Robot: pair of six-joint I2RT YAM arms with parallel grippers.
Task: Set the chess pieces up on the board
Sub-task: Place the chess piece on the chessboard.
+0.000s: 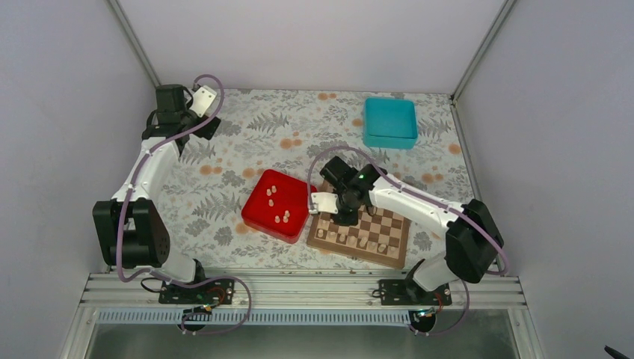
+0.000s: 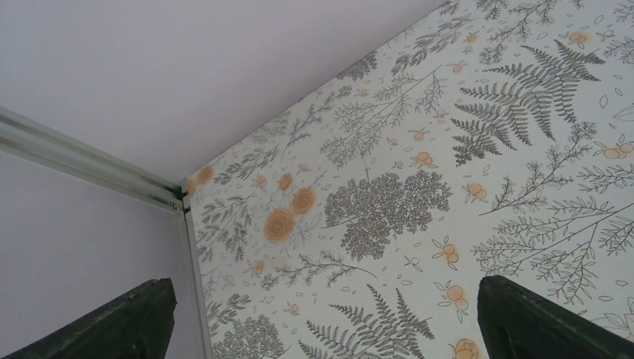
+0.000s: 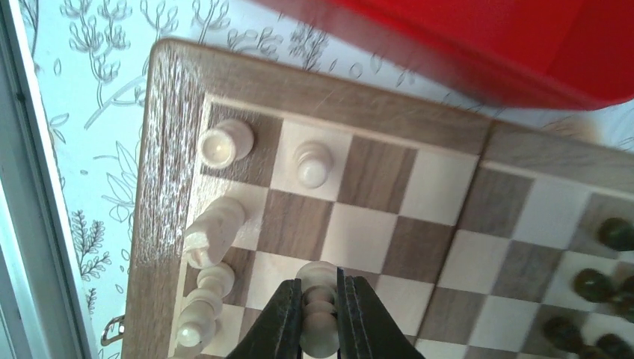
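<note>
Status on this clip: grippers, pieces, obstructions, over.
Right gripper shut on pale piece at the board. Left gripper open, empty, parked far left. More pale pieces wait in red tray. Nothing blocking.

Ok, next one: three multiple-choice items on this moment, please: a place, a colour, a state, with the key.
1. Relative to the board, the red tray lies: A) on it; B) to its left; C) to its right.
2. The box is: A) yellow; B) black; C) teal.
3. The right pincer is: A) shut on a pale chess piece; B) open over the tray; C) shut, empty.
Key: 1 B, the top view shows it at the board's left edge; 2 C, plainly teal; 3 A, the piece is clamped in it.
</note>
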